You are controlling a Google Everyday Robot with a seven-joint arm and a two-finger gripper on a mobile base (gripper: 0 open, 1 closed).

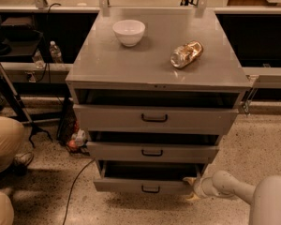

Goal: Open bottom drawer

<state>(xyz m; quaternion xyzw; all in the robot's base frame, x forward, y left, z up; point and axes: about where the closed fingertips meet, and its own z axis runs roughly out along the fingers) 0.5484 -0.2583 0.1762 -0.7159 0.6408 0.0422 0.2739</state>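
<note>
Camera view: grey cabinet at centre, with a white bowl and a shiny crumpled item on top; bottom drawer sits lowest, near the floor, its front out partway with a dark gap behind it; top drawer and middle drawer are also ajar. Gripper is low right, at the right end of the bottom drawer's front, apparently touching it, not on the black loop handle; it is released, not clenched. Task looks partly done: drawer is out a little; a further pull is probably left.
</note>
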